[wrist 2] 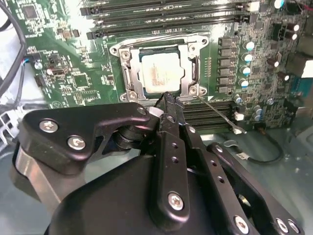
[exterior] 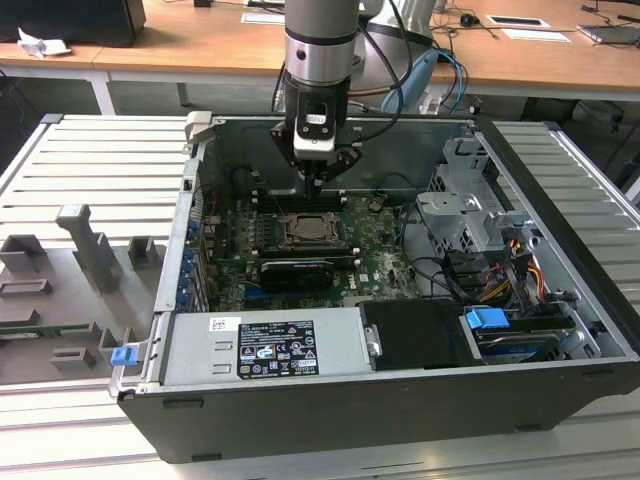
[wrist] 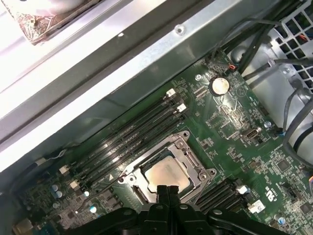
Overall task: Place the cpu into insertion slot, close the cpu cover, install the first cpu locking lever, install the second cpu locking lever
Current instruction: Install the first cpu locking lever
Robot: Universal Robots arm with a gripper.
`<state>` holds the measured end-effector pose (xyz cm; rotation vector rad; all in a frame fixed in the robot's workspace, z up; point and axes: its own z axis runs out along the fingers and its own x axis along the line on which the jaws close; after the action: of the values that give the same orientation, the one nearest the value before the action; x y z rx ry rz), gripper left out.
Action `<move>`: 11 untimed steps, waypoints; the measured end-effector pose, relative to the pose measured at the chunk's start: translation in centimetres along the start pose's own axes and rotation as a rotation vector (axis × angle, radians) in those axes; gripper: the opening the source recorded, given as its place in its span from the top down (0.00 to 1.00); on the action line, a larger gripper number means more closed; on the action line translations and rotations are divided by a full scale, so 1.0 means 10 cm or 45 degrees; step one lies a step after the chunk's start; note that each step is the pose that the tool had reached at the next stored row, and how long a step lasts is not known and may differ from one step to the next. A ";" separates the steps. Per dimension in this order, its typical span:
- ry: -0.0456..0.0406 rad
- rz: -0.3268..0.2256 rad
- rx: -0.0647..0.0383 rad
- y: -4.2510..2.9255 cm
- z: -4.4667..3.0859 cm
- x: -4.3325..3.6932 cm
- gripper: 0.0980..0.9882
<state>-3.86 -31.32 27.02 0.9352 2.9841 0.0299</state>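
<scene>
The cpu [wrist 2: 161, 73] lies flat in the insertion slot [exterior: 306, 231] on the green motherboard, its pale metallic top showing in both wrist views [wrist: 164, 174]. The silvery cpu cover [wrist 2: 193, 66] is down around it, framing the chip [wrist: 196, 163]. One thin wire locking lever [wrist 2: 220, 115] angles away from the socket's corner over the black memory slots. My gripper [exterior: 316, 181] hangs just above the socket's edge, shut, with nothing visible between its fingertips [wrist: 167, 190]. In the second wrist view the gripper [wrist 2: 168, 101] tip sits close to the cover's corner.
The open computer case [exterior: 190, 180] surrounds the board. Long black memory slots [wrist: 132, 129] flank the socket on two sides. A drive cage [exterior: 465, 200] and cable bundle [exterior: 500, 265] stand at the exterior view's right. The power supply [exterior: 265, 345] lies in front.
</scene>
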 end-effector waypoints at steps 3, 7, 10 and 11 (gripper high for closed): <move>0.002 -0.070 0.000 -0.001 0.000 0.001 0.99; 0.003 -0.139 -0.001 -0.001 0.001 0.002 0.99; 0.005 -0.213 -0.002 -0.003 0.001 0.004 0.99; 0.006 -0.249 -0.002 -0.003 0.001 0.005 0.99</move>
<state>-3.92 -31.32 27.01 0.6393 3.0632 0.0318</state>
